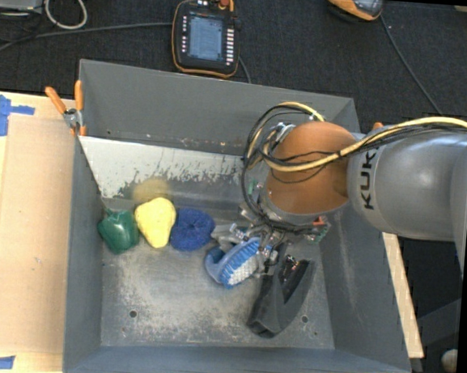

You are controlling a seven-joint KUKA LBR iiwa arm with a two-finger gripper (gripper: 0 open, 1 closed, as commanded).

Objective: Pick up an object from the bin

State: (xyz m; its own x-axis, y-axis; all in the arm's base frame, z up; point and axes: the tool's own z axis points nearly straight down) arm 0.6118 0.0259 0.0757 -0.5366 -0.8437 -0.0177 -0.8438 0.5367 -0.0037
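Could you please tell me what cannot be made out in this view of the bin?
- Gripper, camera view: largely hidden beneath the orange wrist cover; its contact with the blue-and-white brush is unclear.
- Black object beside the brush: too dark to identify.
- Bin wall on the view's right: partly covered by the arm.

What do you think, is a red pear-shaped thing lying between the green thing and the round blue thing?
Not red: the camera view shows the pear-shaped thing is yellow, lying between the green thing and the round blue thing.
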